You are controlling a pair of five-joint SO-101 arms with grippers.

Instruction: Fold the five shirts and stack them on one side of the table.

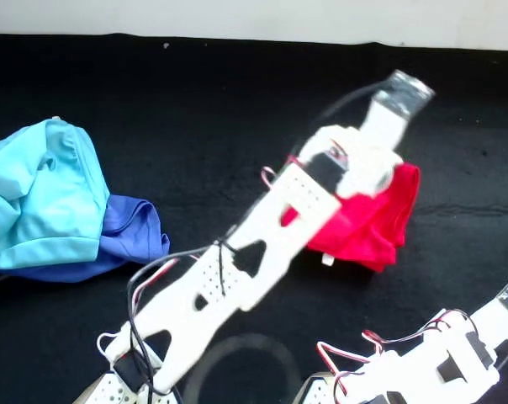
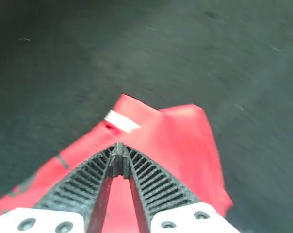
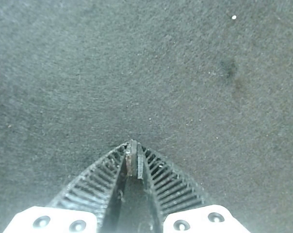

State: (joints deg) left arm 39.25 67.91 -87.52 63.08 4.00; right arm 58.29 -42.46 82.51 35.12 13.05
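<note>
Nearest us, the right arm (image 1: 431,362) sits low at the table's near edge. Its wrist view adds the detail: the right gripper (image 3: 132,156) has ribbed black fingers pressed tip to tip over the black felt table (image 3: 195,68). Farther out, the left gripper (image 2: 120,156), tips likewise together, hangs over the red shirt (image 2: 180,141), a soft crumpled bundle with a white label (image 2: 121,121). From above, its long axis slants toward the far right. At the left, a light blue shirt (image 1: 35,202) lies on a violet-blue shirt (image 1: 132,231).

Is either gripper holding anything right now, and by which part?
The right gripper is shut on nothing, over the black table. The left gripper is shut on nothing too, above the red shirt.
</note>
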